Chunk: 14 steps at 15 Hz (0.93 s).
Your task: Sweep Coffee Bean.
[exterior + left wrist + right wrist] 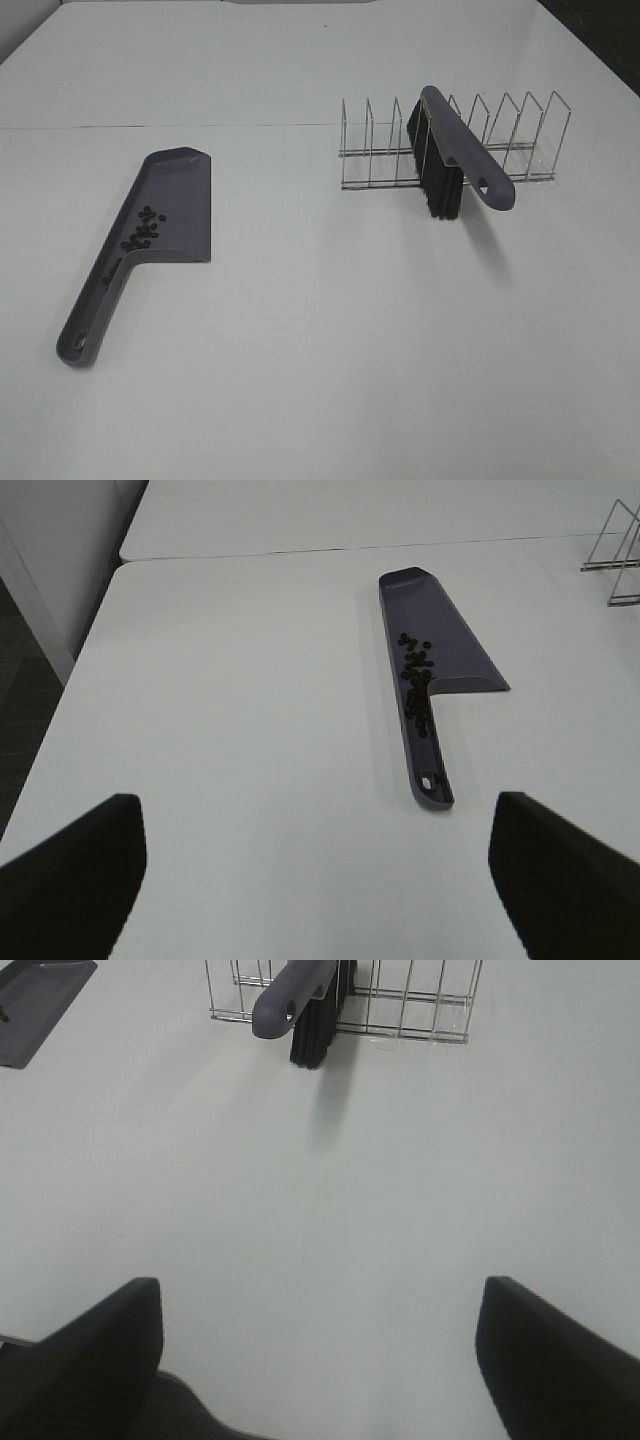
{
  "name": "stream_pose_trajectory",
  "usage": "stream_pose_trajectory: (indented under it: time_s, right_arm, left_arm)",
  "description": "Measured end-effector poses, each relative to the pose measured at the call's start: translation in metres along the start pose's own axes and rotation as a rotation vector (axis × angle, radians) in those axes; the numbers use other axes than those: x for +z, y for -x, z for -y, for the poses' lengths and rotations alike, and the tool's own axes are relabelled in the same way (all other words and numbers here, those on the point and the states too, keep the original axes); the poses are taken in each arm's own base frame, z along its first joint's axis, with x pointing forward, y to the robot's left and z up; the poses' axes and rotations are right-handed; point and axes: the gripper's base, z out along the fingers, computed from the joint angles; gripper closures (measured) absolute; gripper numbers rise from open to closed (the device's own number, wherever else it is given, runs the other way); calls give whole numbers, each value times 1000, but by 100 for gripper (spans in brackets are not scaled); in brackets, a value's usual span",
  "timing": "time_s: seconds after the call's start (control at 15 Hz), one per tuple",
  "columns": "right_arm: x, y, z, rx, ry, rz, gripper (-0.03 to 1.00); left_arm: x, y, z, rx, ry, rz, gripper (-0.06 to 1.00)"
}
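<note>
the left end effector [315, 870] is spread wide and grasps nothing, hovering over the tabletop [230, 710]; the coffee beans [417, 675] lie ahead of it in the dustpan [440, 650]. the right end effector [320, 1360] is released too, the brush [300, 995] in the wire rack [420, 1005] well ahead.

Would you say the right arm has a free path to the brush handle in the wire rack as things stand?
Probably yes. The right gripper is open, with bare table between it and the brush, whose handle sticks out of the rack toward that arm.
</note>
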Motion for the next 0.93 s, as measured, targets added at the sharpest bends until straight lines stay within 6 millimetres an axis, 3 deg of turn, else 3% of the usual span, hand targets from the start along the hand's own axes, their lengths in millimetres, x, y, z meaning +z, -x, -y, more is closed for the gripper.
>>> stream_pose_trajectory:
  time_s: [0.4,0.93]
  right_arm:
    - [0,0,0,67,-107,1,24]
    - [0,0,0,69,-110,1,24]
  left_arm:
    - [0,0,0,-2,5,0,9]
    - [0,0,0,-2,5,0,9]
